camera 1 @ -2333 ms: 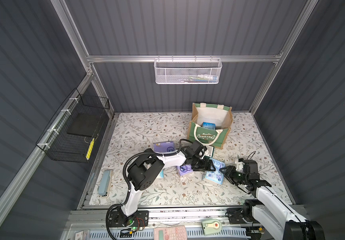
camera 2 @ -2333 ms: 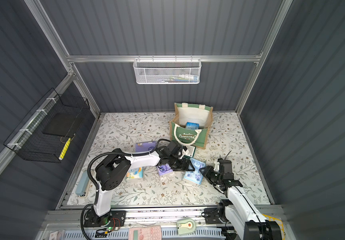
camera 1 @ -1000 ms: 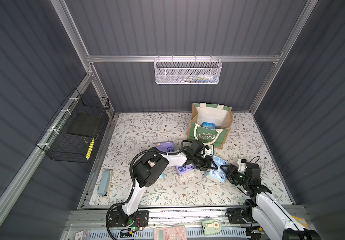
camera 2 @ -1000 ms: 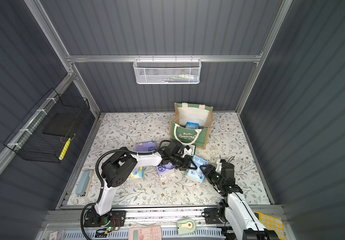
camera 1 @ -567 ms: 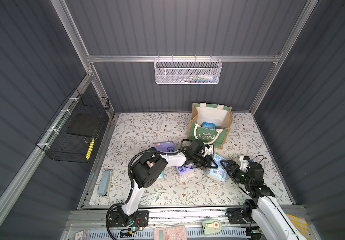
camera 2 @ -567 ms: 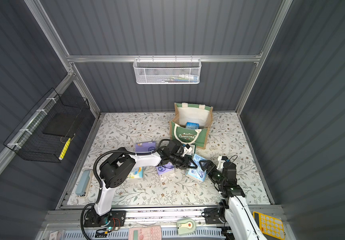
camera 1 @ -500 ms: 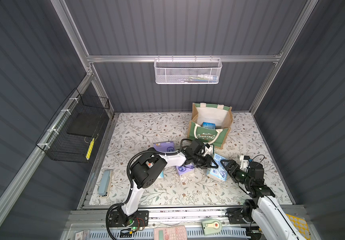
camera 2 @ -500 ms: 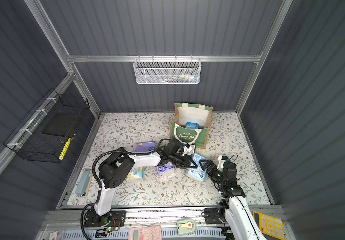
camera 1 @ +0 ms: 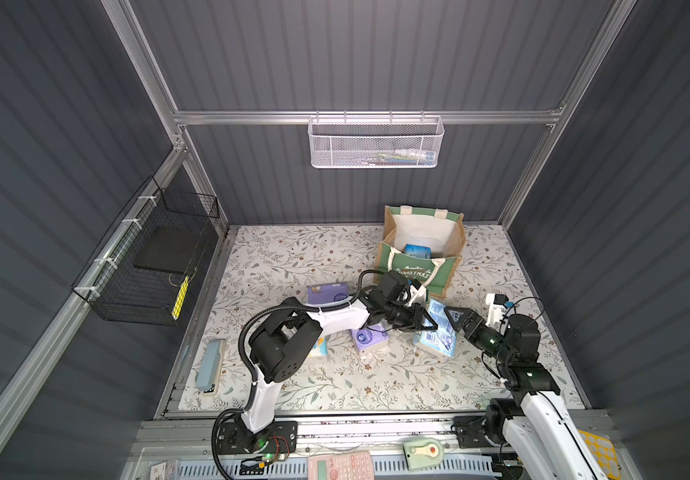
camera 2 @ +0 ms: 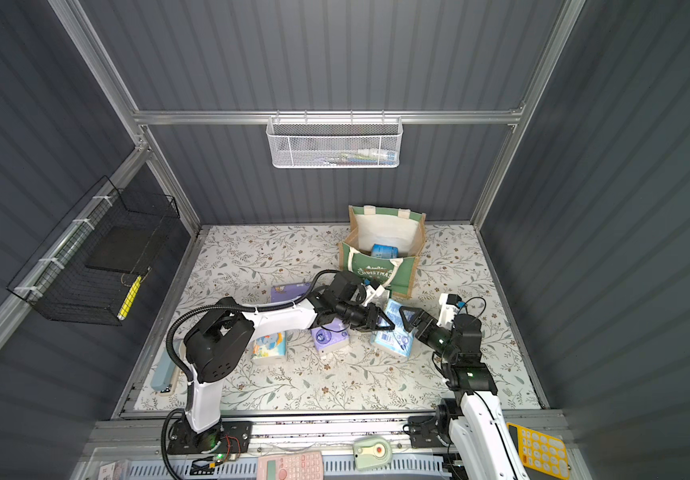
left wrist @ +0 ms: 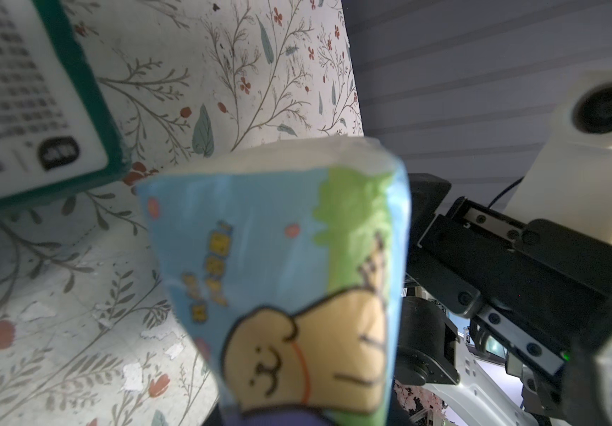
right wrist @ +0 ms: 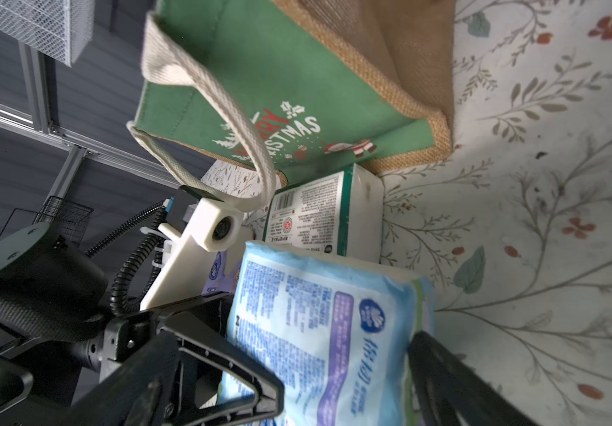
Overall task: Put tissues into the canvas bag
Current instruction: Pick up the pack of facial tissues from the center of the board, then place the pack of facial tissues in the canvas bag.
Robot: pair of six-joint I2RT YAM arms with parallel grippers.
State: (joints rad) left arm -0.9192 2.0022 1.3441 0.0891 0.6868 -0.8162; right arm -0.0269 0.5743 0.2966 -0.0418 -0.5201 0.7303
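one light blue pack [camera 1: 438, 334] is the thing in play. it sits tipped up on the desk [camera 1: 293, 257], just in front of the canvas bag [camera 1: 418, 272] and not yet in it. a moment ago it lay flat. now the left end effector [camera 1: 425, 323] has narrowed onto one end and pinches it, raising that end. the right end effector [camera 1: 452, 320], already at the pack, has risen and thrown its jaws wide, so they straddle the other end without gripping. this looks like a handover to the left arm, with the carry to the bag still to come.

another blue pack [camera 1: 417, 250] already lies inside the bag. a green-and-white pack [right wrist: 319, 217] rests against the bag's foot, and a purple pack [camera 1: 328, 294] and a second purple pack [camera 1: 370, 337] wait near the left arm.

the held pack is a soft brick in glossy, crinkled film and narrows toward the pinched end. the bag is boxy, with green canvas in front, coarse tan burlap at the side, thick woven rope handles and a white lining. the desk's floral cover is matte and scuffed in spots.
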